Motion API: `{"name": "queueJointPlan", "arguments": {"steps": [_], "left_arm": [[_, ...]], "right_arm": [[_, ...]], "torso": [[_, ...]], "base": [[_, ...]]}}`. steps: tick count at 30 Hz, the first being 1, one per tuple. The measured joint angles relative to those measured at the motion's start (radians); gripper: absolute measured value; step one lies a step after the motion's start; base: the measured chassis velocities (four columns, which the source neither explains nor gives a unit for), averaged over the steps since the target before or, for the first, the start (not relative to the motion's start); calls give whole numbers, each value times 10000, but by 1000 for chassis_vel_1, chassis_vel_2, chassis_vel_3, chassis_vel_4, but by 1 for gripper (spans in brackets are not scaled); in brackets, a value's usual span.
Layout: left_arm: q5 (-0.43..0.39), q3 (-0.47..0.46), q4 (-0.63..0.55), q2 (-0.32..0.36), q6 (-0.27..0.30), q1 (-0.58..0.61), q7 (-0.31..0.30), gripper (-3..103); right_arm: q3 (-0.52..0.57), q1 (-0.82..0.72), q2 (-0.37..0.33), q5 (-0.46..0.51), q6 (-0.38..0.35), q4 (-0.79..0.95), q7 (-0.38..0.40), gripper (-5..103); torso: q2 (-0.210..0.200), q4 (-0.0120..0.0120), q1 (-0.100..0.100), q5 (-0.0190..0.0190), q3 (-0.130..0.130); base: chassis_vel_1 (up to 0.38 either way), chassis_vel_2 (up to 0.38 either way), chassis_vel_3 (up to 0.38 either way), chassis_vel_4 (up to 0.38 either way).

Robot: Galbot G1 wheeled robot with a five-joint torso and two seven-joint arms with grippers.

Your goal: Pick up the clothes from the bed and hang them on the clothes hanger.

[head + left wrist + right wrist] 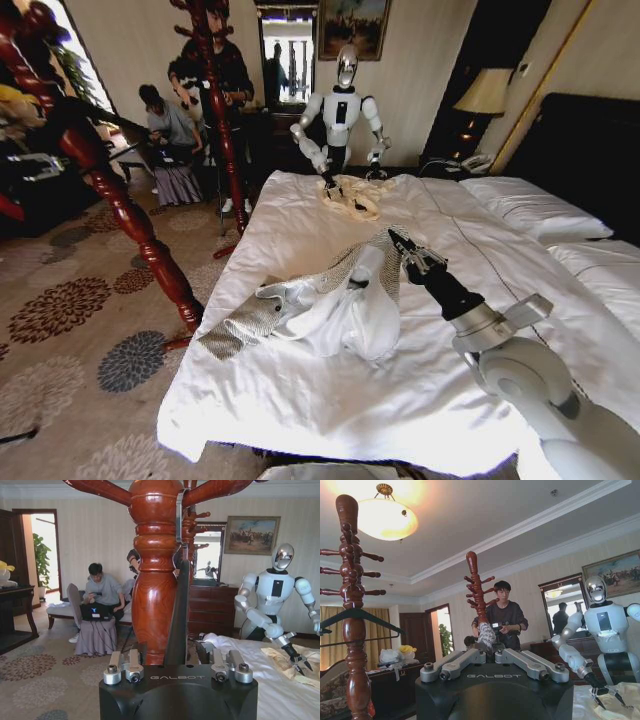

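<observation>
Tweed is what the right gripper (403,247) has hold of: from the wrist view its two fingers are drawn together on a small pinch of grey-beige woven cloth, with no gap between them that I can make out. That pinch is an edge of the jacket (300,300), raised a little above the bed (420,390), while the rest lies in a rumpled heap on the white duvet near the foot end. The pale lining is turned outward and one sleeve (240,325) trails toward the edge of the mattress.

It looks a soft, limp thing, not heavy, and I'd expect it to sag and swing from whatever single point carries it. The woven face should grip well between the fingers; the smooth lining looks more likely to slide. To my eye the collar or a shoulder seam would be the better place to take it, so the shoulders hang open for the hanger. From here I cannot tell whether the present pinch is at the collar or lower on the front edge.

Off to the robot's left, the left gripper (177,667) seems to be closing on the slim black clothes hanger (178,610), whose metal hook rises right beside the red wooden coat stand (155,580). At the far side of the bed a second robot (343,110) handles a cream garment (355,197), well apart from the jacket.
</observation>
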Motion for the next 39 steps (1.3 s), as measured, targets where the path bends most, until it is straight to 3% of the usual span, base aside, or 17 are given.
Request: {"name": "queueJointPlan", "arguments": {"steps": [3,5,6,11,31,36,39], "left_arm": [[5,0,-2,0,-64,-27,48,41],[15,0,-4,-1,-95,-33,93,41],[41,-4,-7,-1,-151,-36,163,30],[159,-27,-79,-12,-377,-41,508,18],[-17,-252,-624,-23,-771,-183,623,18],[-240,-330,-1266,-342,-1024,-151,655,18],[-250,-332,-1710,-645,-1459,-64,1036,18]], "right_arm": [[-20,10,8,0,0,-13,-6,3],[-24,13,13,0,0,-16,-11,3],[-32,18,20,-3,0,-21,-15,3],[-43,23,21,-22,1,-30,-20,3],[101,-67,-67,13,16,184,6,3],[108,-91,-63,8,18,186,7,3],[110,-91,-51,7,20,166,7,3]], "torso": [[0,0,0,0,0],[0,0,0,0,-1],[0,0,0,-1,0],[0,-4,0,1,0],[0,0,-1,0,0],[1,0,-1,1,-1],[1,1,-1,-1,-1]], "base": [[0,0,0,0],[0,0,0,0],[0,0,0,0],[0,0,0,0],[0,0,0,0],[0,0,0,0],[0,0,0,0]]}}
